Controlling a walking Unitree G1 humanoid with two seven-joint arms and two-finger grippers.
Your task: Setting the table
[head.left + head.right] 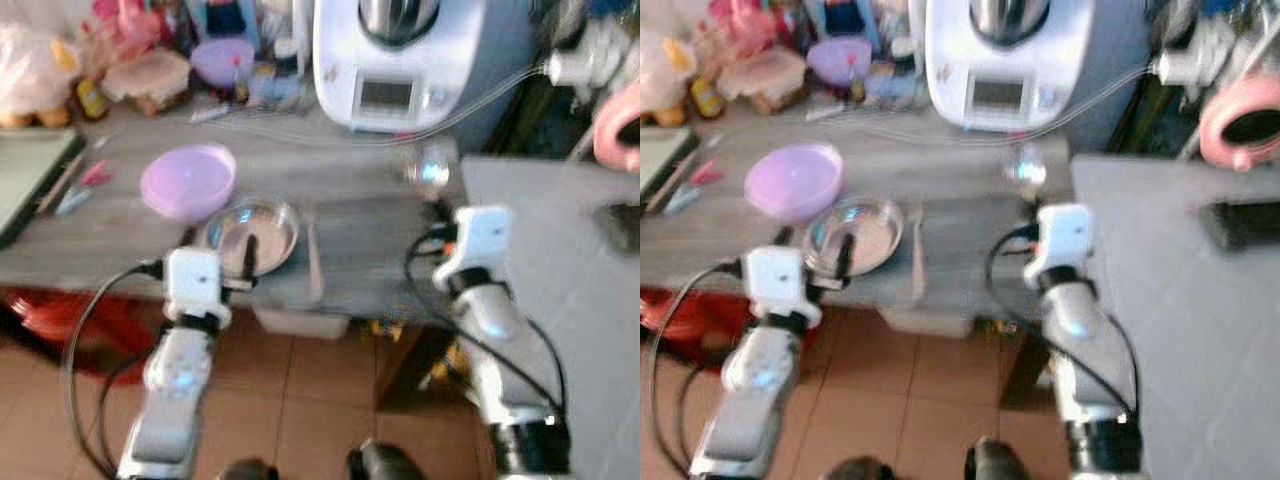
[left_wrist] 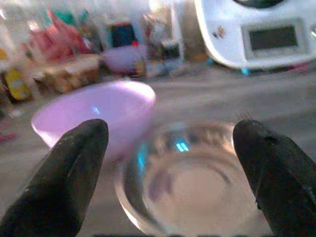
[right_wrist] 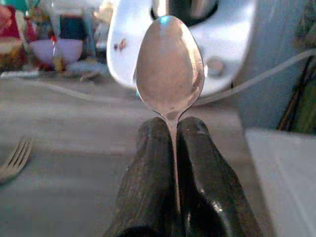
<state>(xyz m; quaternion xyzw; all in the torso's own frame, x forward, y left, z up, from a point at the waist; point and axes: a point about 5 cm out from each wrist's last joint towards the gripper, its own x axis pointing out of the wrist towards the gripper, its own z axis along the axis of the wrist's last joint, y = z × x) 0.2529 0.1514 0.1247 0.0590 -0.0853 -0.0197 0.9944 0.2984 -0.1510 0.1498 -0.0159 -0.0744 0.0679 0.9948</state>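
Both silver arms reach forward over the grey table (image 1: 360, 250); left claw (image 2: 168, 163) hangs wide open just above a shiny metal bowl (image 1: 252, 233), with a purple bowl (image 1: 187, 180) beside it; further right a fork (image 3: 15, 159) lies on the table; right claw (image 3: 170, 163) is clamped on a spoon (image 3: 169, 66), bowl end upward, before a white kitchen machine (image 1: 405, 60).

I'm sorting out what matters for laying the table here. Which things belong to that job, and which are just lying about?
Belongs to the job:
- spoon, clamped in the right tool
- metal bowl, under the open left tool
- purple bowl
- fork on the table

Lying about:
- white kitchen machine
- containers, bottles and bags at the back
- pink ring
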